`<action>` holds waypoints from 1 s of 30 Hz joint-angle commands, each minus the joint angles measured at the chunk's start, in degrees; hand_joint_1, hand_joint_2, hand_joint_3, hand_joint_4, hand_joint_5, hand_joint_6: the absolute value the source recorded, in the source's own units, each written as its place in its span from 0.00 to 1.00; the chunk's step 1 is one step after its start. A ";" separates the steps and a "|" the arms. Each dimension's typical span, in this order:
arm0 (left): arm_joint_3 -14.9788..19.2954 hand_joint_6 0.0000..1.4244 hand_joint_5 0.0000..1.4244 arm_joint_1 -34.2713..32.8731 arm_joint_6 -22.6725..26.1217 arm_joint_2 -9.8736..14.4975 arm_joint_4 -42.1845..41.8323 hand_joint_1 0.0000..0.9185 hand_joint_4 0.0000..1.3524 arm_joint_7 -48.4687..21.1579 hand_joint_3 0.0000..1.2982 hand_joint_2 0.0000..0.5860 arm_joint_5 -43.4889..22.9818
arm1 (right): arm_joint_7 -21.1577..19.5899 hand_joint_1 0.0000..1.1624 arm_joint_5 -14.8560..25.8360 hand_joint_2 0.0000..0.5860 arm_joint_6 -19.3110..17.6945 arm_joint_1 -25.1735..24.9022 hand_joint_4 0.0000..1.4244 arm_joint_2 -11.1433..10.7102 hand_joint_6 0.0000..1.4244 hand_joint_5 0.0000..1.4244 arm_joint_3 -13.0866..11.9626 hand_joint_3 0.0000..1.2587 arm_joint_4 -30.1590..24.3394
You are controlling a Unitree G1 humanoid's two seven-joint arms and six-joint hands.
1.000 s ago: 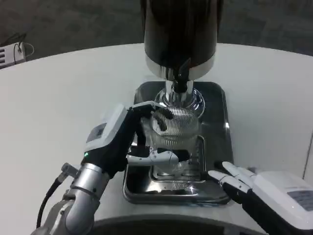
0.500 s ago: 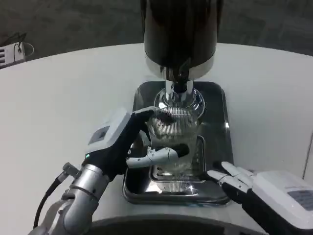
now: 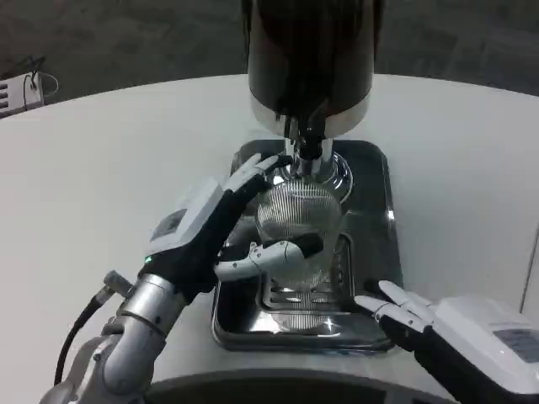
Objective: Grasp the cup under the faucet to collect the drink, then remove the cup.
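Ribbed glass cup (image 3: 299,225) released by left hand (image 3: 221,229) beneath dispenser faucet (image 3: 307,145), right hand (image 3: 421,320) laid open, empty, beside drip tray (image 3: 375,210)

Even, moderately bright overhead light whitens the round white table (image 3: 101,160), glints off the shiny steel drip tray (image 3: 370,168), leaves the background floor dim, slightly soft.

Cup (image 3: 299,231) on tray (image 3: 370,181) — under faucet (image 3: 307,147)
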 commanded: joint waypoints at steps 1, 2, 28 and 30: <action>1.65 0.28 0.14 4.73 -0.45 2.46 -5.34 0.11 0.02 -1.80 0.11 0.01 -2.55 | 0.33 0.50 0.22 0.79 0.34 0.30 0.00 -0.10 0.05 0.04 0.66 0.11 0.37; 1.98 0.28 0.14 5.64 -0.27 2.86 -6.60 0.11 0.02 -2.23 0.11 0.01 -3.09 | 0.27 0.50 0.21 0.79 0.41 0.30 0.00 -0.06 0.05 0.04 0.69 0.11 0.38; 9.40 0.19 0.15 14.22 8.62 4.10 -38.77 0.03 0.06 -22.99 0.11 0.07 -26.66 | -0.56 0.50 -0.66 0.79 0.71 -0.77 0.00 0.55 0.06 0.04 2.64 0.11 1.50; 9.31 0.18 0.15 13.74 9.36 3.80 -39.35 0.03 0.06 -23.96 0.11 0.07 -27.00 | -0.55 0.50 -0.73 0.79 0.73 -0.66 0.00 0.60 0.06 0.04 2.63 0.11 1.36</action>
